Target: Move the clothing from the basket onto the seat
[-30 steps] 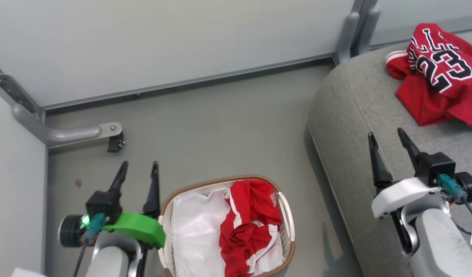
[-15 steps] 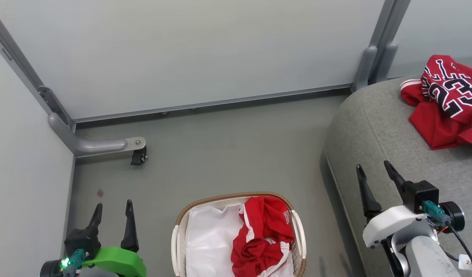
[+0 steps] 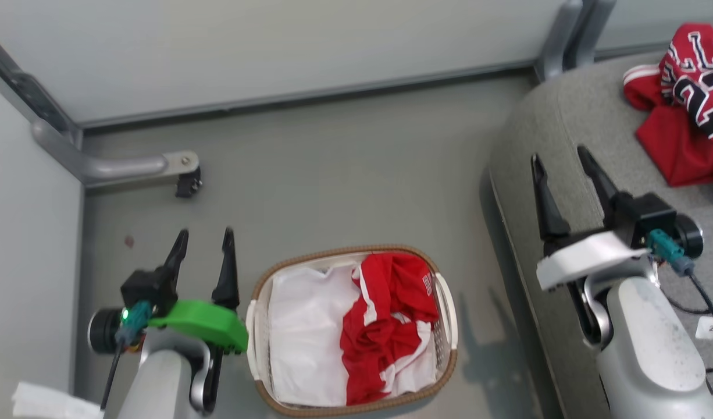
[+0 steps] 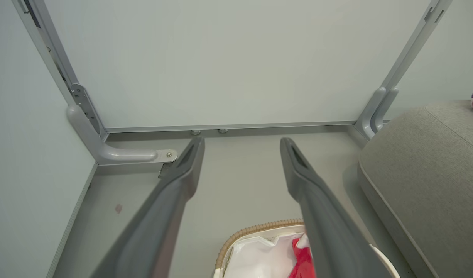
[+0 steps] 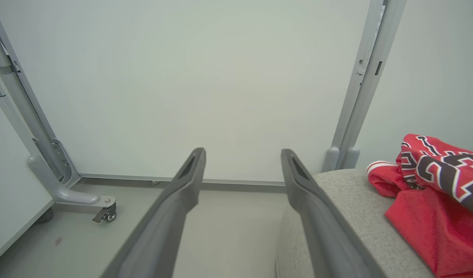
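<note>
Lying long axis L-R: basket [image 3: 333,254], clothing [image 3: 385,326] in R half.

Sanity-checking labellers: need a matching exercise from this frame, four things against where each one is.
Things
1. garment with white trim
2. jersey with black numerals
3. left claw
4. right claw

Places
A. open, seen against the grey seat
B. lying on top of the seat
C. inside the basket, on its white liner
D. open, seen against the floor, left of the basket

Pairs: 1-C, 2-B, 3-D, 4-A
</note>
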